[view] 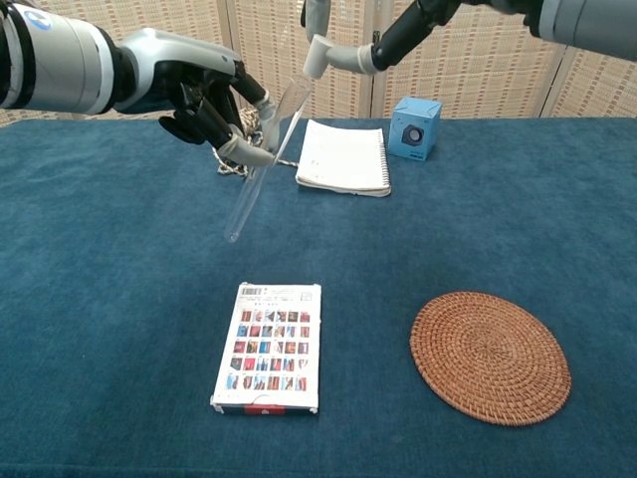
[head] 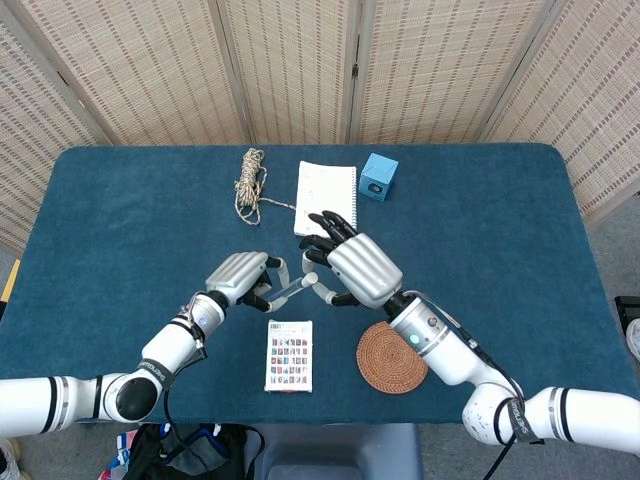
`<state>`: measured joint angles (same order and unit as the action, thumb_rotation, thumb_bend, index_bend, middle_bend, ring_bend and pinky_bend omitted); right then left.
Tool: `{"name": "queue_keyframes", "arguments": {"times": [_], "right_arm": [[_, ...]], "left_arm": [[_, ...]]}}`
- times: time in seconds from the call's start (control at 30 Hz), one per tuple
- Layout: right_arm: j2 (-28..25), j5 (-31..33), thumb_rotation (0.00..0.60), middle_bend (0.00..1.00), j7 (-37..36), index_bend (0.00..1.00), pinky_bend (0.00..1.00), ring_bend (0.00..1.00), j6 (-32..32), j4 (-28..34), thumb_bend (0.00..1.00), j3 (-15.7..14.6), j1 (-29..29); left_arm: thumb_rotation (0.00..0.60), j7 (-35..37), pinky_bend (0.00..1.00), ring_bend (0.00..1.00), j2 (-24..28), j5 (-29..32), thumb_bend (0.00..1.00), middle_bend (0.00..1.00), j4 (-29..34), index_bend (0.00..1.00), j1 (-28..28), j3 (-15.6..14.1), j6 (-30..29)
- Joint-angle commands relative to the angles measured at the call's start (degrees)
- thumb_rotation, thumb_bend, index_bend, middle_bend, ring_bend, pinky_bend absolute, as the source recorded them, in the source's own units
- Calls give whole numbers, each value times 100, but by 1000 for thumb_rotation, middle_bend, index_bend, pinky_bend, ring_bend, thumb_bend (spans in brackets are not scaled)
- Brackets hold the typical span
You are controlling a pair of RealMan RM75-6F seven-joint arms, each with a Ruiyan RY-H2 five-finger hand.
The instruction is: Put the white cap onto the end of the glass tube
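Nearest the robot, a card pack (view: 268, 347) printed with rows of small pictures is lying flat on the blue surface (view: 119, 329), and a round woven coaster (view: 490, 356) is sitting well apart to its right.

Above the middle of the surface, both hands are hanging in the air. The left hand (head: 240, 279) is curling its fingers (view: 242, 149) around the glass tube (view: 265, 162), gripping it around its middle. The tube is standing tilted, its lower end pointing down toward the surface without touching it and its upper end slanting up toward the right hand (head: 360, 268).

The right hand is pinching the white cap (view: 315, 56) between its fingers (view: 348, 59), while its dark fingertips are spreading outward in the head view. In the chest view the cap is sitting right at the upper end of the tube; whether it is touching the glass or already seated on it cannot be told. In the head view the cap (head: 310, 279) is showing as a small pale piece between the two hands, just beside the tube's tip.

Farther back, a white spiral notebook (view: 344, 157) is lying flat, with a small blue cube (view: 414, 127) just beside it to the right. A bundle of rope (head: 250, 183) is resting to the left of the notebook, near the folding screen (head: 300, 60) standing behind the surface.
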<state>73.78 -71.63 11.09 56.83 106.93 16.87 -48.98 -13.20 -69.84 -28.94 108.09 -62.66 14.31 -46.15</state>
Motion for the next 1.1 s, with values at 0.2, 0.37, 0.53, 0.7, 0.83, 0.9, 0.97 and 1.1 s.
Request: {"name": "queue_keyframes", "arguments": {"times": [0.2, 0.37, 0.53, 0.7, 0.83, 0.9, 0.97, 1.1], "right_arm": [[46, 29, 600, 279, 44, 641, 0, 0, -14, -19, 491, -34, -44], [77, 71, 600, 279, 68, 641, 0, 0, -25, -38, 491, -44, -72], [106, 111, 600, 279, 90, 641, 0, 0, -46, -83, 491, -53, -106], [143, 119, 600, 280, 95, 642, 0, 0, -56, -118, 491, -70, -129], [155, 142, 600, 281, 120, 643, 0, 0, -73, -125, 492, -90, -146], [161, 150, 600, 281, 148, 643, 0, 0, -85, -132, 491, -104, -156], [177, 157, 600, 281, 187, 643, 0, 0, -98, -147, 491, -123, -172], [224, 178, 600, 281, 224, 643, 0, 0, -121, -179, 491, -150, -197]], "left_arm": [[600, 18, 1000, 1000, -13, -3, 366, 995, -6, 591, -49, -51, -36], [600, 29, 1000, 1000, -23, -8, 367, 995, 8, 590, -77, -78, -56], [600, 34, 1000, 1000, -27, -20, 367, 995, 24, 590, -102, -97, -83], [600, 21, 1000, 1000, -52, -20, 367, 995, 37, 590, -133, -125, -99], [600, 1, 1000, 1000, -88, -4, 367, 995, 25, 590, -164, -151, -120], [600, -1, 1000, 1000, -93, 17, 367, 995, 18, 590, -179, -154, -120], [600, -9, 1000, 1000, -89, 33, 367, 995, 13, 590, -194, -159, -124], [600, -13, 1000, 1000, -76, 55, 366, 995, 13, 590, -211, -167, -130]]}}
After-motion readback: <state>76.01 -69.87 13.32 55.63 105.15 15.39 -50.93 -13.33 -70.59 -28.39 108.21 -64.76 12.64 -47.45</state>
